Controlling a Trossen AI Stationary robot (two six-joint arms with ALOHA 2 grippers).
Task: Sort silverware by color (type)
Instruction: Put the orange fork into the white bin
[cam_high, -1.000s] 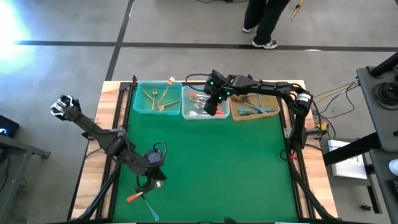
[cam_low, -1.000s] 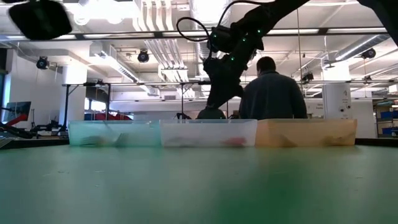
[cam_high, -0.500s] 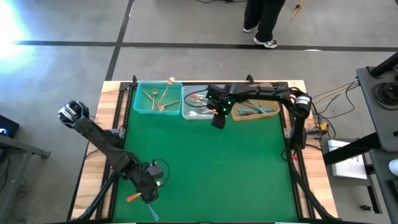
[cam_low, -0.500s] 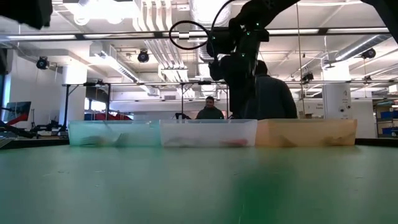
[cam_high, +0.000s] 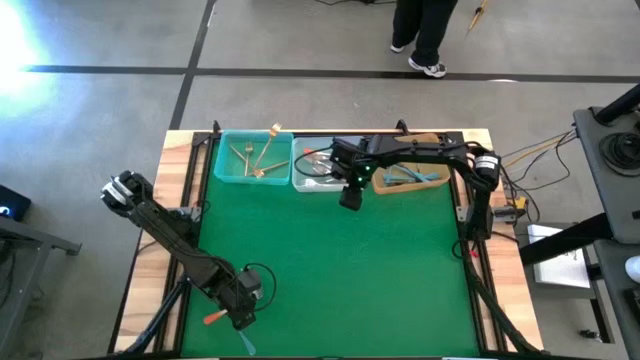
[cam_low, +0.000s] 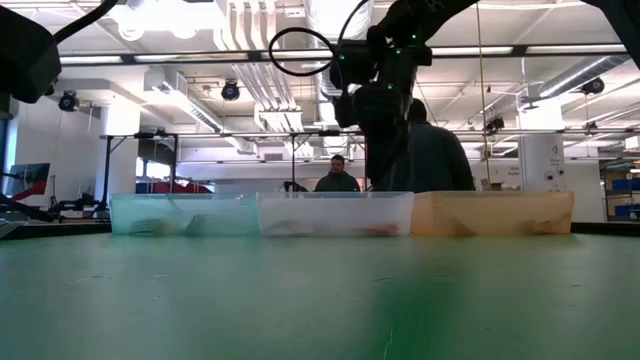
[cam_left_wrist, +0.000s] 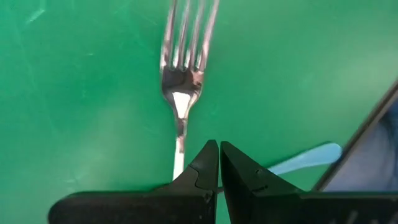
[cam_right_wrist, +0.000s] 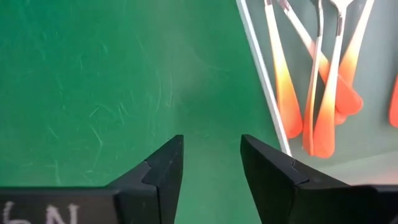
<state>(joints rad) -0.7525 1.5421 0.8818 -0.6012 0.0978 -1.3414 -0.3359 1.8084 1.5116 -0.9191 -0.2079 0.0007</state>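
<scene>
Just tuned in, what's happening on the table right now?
The left tool is down at the near left corner of the green mat, fingers shut above a silver fork; a pale blue handle lies beside it. The right tool hangs open and empty by the middle bin, which holds orange-handled forks.

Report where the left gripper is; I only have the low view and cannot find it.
Observer: The left gripper is low over the table's left side, at the end away from the bins, fingers shut above a silver-headed fork.
Operator: Confirm the right gripper is empty.
Observer: The right gripper is open and holds nothing, hovering over the green mat beside the middle bin of orange-handled forks.
</scene>
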